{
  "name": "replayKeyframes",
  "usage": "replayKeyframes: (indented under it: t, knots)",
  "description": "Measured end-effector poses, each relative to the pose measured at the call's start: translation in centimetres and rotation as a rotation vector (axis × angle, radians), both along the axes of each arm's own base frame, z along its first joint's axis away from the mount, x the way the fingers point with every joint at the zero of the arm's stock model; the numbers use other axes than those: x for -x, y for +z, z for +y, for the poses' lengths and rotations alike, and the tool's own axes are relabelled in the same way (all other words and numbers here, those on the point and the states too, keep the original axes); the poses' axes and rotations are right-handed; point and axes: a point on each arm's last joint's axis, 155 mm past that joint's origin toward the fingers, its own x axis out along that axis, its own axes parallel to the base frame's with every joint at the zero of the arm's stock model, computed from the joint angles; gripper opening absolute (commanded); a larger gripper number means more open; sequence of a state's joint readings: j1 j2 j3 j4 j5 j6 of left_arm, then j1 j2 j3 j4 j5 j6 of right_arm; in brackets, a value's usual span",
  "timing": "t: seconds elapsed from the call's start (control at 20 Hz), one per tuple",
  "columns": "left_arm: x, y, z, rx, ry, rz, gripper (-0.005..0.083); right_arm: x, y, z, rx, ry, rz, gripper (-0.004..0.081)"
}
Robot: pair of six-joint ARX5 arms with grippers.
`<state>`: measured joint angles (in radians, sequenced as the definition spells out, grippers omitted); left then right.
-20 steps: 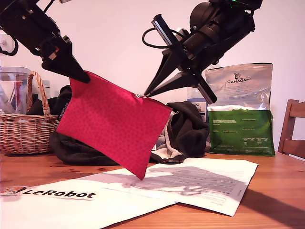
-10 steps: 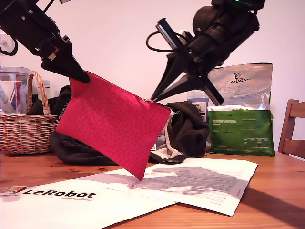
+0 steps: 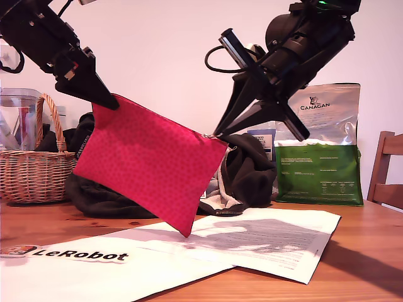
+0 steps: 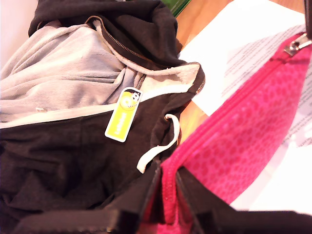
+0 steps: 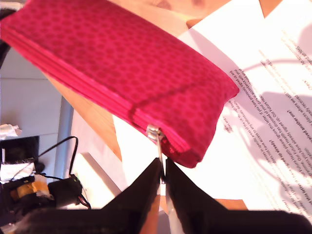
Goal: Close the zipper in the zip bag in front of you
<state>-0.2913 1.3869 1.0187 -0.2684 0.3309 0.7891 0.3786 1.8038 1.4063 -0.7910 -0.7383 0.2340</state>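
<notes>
The bag is held clear above the bench: one corner pinched by my first gripper, the pull tab clamped in my second gripper.

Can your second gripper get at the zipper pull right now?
Probably yes: my second gripper already looks pinched on the pull at the end of the zip bag, with nothing between them; my first gripper holds the far corner.

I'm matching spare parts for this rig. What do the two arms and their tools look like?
Both arms are matte black. My first tool and my second tool each end in long, pointed, wedge-shaped black fingers. The second arm has a rounded joint housing, a looping black cable and a small green light on top.
</notes>
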Motion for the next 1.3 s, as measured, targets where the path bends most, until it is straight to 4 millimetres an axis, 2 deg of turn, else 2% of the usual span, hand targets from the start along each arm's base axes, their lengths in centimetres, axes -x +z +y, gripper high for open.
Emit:
replayKeyframes:
  t: [0.45, 0.75, 0.85, 1.1, 1.3]
  knots:
    - [0.0, 0.0, 0.0, 0.000, 0.001, 0.000, -0.0022, -0.4, 0.0, -0.5, 0.005, 0.000, -0.017, -0.0013]
    - [-0.1, 0.4, 0.1, 0.062, 0.015, 0.027, -0.0022, -1.5, 1.2, 0.1, -0.065, -0.038, -0.016, -0.0013]
    - [-0.1, 0.8, -0.2, 0.095, 0.006, 0.025, -0.0022, -1.6, 1.8, 0.3, -0.071, -0.040, -0.016, -0.0013]
    - [0.4, 1.2, -1.3, 0.167, 0.002, 0.069, -0.0022, -3.2, 5.5, 0.4, -0.079, -0.036, -0.101, -0.0013]
    - [1.2, 0.6, -3.1, 0.184, -0.031, 0.106, -0.0022, -3.2, 4.4, -1.1, 0.003, -0.035, -0.111, -0.0013]
